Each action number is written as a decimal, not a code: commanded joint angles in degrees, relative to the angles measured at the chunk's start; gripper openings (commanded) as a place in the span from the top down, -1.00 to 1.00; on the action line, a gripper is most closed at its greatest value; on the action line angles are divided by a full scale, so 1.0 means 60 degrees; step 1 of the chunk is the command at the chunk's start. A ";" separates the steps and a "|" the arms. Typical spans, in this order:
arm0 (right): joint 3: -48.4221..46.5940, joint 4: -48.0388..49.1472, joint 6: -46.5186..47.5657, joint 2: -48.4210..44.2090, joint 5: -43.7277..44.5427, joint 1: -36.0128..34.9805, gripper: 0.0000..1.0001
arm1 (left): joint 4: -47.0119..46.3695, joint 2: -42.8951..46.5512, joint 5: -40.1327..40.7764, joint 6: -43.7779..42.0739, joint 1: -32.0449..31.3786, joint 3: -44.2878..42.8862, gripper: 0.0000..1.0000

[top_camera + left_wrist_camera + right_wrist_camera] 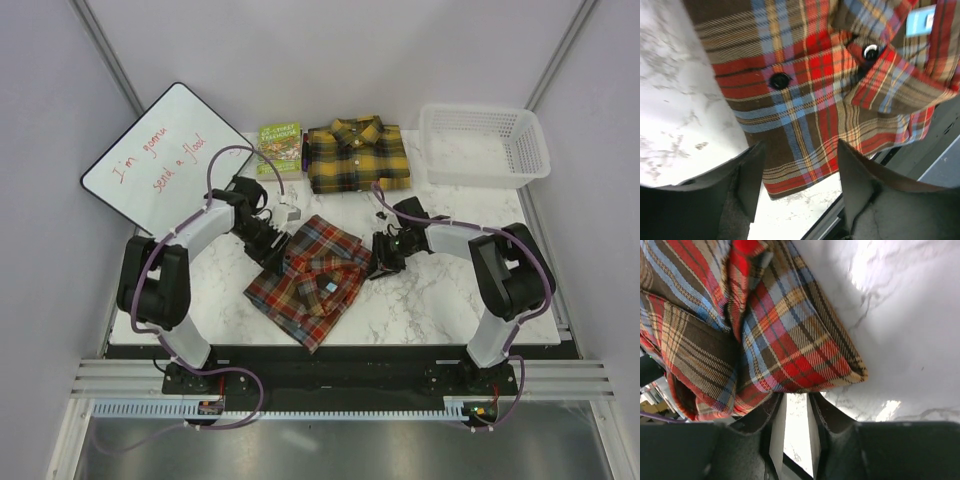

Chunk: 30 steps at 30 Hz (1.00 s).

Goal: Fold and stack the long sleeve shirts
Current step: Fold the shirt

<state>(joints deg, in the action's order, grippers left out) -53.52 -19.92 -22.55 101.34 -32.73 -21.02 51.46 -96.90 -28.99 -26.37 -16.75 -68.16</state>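
A red-brown plaid flannel shirt with blue and yellow lines (308, 285) lies folded near the middle of the white marble worktop (420, 300), turned cornerwise, with an arm at each side. The left claw (799, 165) sits at the shirt's upper left edge. Its two dark fingers (747, 182) stand well apart, and the hem of the cloth lies in the space between them, with a black button just beyond; neither finger visibly presses on it. The right claw (796, 407) sits at the shirt's right corner, its fingers drawn to a narrow slit through which bare marble shows. The folded corner lies just beyond the tips, and whether it touches them cannot be told. Further back, a yellow and black plaid flannel shirt (357, 155) lies folded flat between a small green book (280, 148) and a white plastic basket (485, 145) — well apart from both claws. A whiteboard with red writing (165, 160) is at the far left
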 commanded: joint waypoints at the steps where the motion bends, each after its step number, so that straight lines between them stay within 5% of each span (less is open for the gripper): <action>1: -0.0850 0.0566 -0.0022 0.0395 0.0547 0.0016 0.42 | -0.0198 -0.0021 0.0143 -0.1199 -0.0312 0.0651 -0.03; 5: -0.1713 0.0800 -0.0007 0.0761 0.1030 0.0016 0.43 | -0.0198 0.0022 0.0101 -0.1596 -0.1014 0.1339 0.25; 9: -0.3029 0.0977 0.0037 0.0981 0.1324 -0.0115 0.42 | -0.0503 0.0169 -0.0497 -0.1247 -0.2825 0.1823 0.33; 12: -0.3734 0.0627 0.0415 0.0661 0.1251 0.0030 0.40 | -0.0783 -0.0108 -0.1258 -0.0193 -0.4523 0.1490 0.31; 16: -0.3986 -0.0646 0.1485 -0.0350 0.1339 0.0849 0.25 | -0.0974 -0.0344 -0.2854 0.1227 -0.5367 0.0332 0.05; 20: -0.3651 -0.2521 0.2803 -0.1288 0.0990 0.1261 0.07 | -0.1032 0.0402 -0.3634 0.1552 -0.4827 -0.0650 -0.18; 23: -0.2392 -0.3241 0.3317 -0.1933 0.0243 0.1145 -0.08 | -0.1150 0.0623 -0.3853 0.2167 -0.3061 -0.1425 -0.25; 30: -0.0619 -0.3740 0.3684 -0.1774 -0.0534 0.0223 -0.07 | -0.1895 0.0813 -0.3663 0.3236 0.0050 -0.1429 -0.63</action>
<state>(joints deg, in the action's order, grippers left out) -60.99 -37.87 -3.64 89.01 -30.81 -17.54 42.65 -94.70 -49.23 -13.67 -23.77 -77.30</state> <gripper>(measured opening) 0.535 0.745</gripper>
